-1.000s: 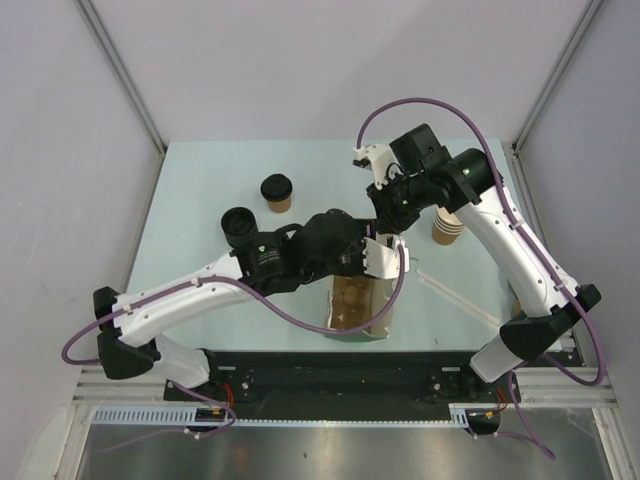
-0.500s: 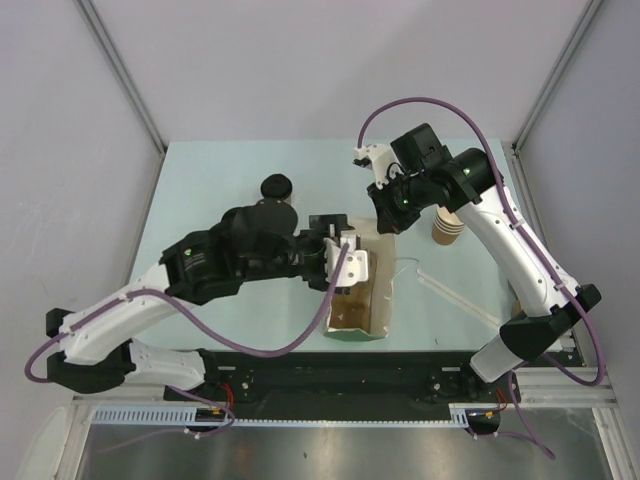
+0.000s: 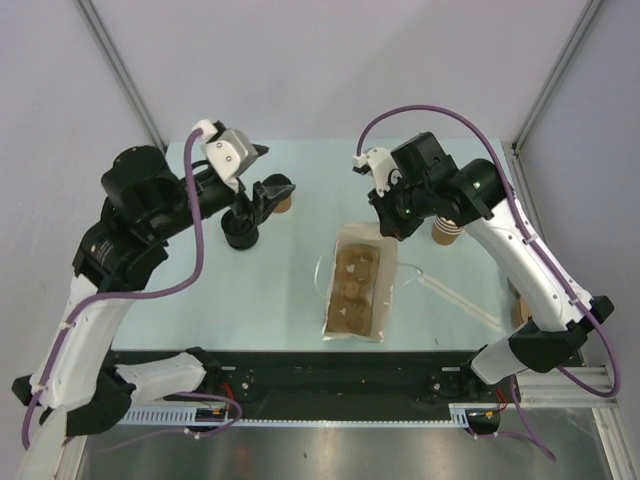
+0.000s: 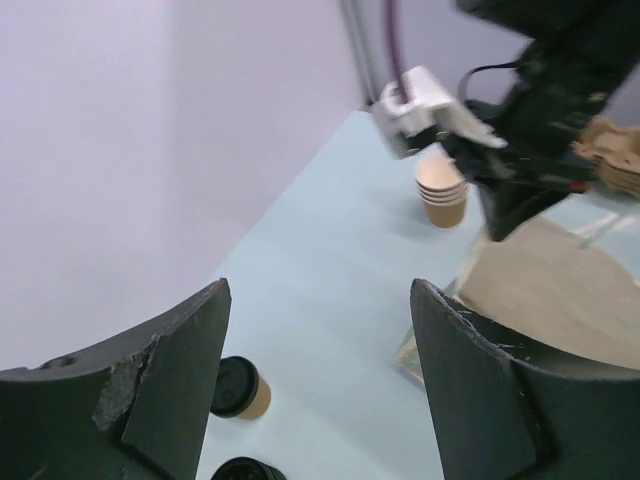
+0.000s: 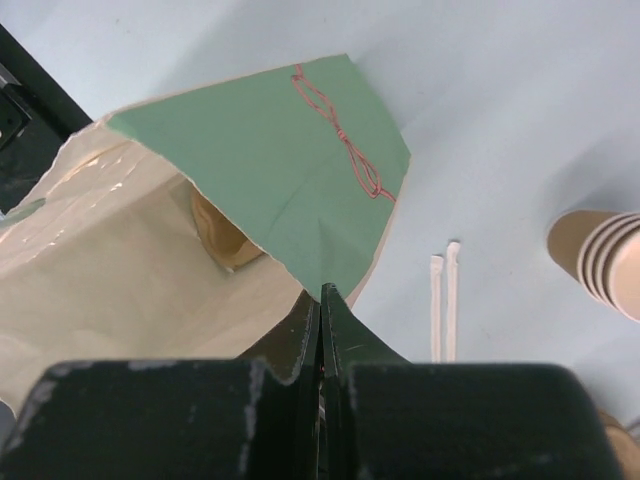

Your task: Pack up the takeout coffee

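Fetching the coffee (image 3: 278, 192), by the look of it: upright on the worktop (image 3: 260, 300) at far left, near the lid stack (image 3: 240, 232), apart from the bag (image 5: 300, 150). Hovering close by with the left tool (image 4: 320, 300) spread wide and empty. Pinching the bag's rim in the right tool (image 5: 320, 300), clamped tight. Next: lower round its body, close gently so as not to crush, lift, carry to the bag.

top camera: steeply down on pale green table (image 3: 200, 300). left wrist: across it. right wrist: close, downward. all share the lidless tan cup stack (image 3: 446, 232).
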### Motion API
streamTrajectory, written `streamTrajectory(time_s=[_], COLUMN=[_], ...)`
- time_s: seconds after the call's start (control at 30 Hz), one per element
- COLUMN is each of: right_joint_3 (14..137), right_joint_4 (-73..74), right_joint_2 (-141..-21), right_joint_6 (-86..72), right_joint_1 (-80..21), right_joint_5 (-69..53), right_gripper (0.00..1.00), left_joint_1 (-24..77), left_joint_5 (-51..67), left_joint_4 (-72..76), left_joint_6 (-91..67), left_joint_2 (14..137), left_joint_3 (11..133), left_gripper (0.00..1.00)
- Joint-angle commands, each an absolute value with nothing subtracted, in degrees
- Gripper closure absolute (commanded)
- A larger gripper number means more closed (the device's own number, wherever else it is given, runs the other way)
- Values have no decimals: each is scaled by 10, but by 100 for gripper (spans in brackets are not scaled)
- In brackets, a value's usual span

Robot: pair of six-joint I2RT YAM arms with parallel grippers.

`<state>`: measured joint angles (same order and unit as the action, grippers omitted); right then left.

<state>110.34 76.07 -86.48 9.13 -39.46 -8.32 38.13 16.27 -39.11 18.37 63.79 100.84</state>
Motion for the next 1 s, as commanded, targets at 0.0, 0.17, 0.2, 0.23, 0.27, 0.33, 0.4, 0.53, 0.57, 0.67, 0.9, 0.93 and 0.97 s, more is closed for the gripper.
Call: streamTrajectory(time_s=[0.0,0.17,0.2,0.23,0.27,0.33,0.4,0.53,0.57,0.67,0.9,0.93,0.97], right_joint_3=[1121,1129,1131,1134,1147,1163,1190,1250,1239,1187,1263,1282,1290], right_joint_4=[759,777,778,780,785,797,813,848,846,845,868,867,868], right_joint_2=[-816,-809,-809,-816,-821,-839,-855,-911,-918,-950,-1041,-1048,-1053], right_joint_6=[90,69,69,69,68,62,60,47,51,48,47,47,47], right_joint_1=[-432,-480,-474,-468,-456,-453,-457,-460,-454,-426,-277,-268,-263], right_joint_5=[-14,30,27,26,22,15,6,-18,-26,-37,-202,-218,-228], right_gripper=[100,100,100,100,100,100,100,100,100,100,79,78,79], left_joint_1=[338,275,264,241,231,208,189,174,174,173,162,157,156], left_joint_5=[151,184,196,208,234,249,276,308,314,312,306,307,306], left_joint_4=[-348,-337,-332,-329,-321,-293,-283,-293,-297,-310,-321,-318,-314], left_joint_6=[142,140,133,121,116,100,84,62,62,56,40,36,33], left_joint_2=[588,547,548,550,554,576,602,656,666,684,699,700,702], left_joint_3=[927,836,829,812,803,789,801,835,838,845,819,818,816], left_gripper=[21,18,18,18,17,17,16,13,12,10,9,9,9])
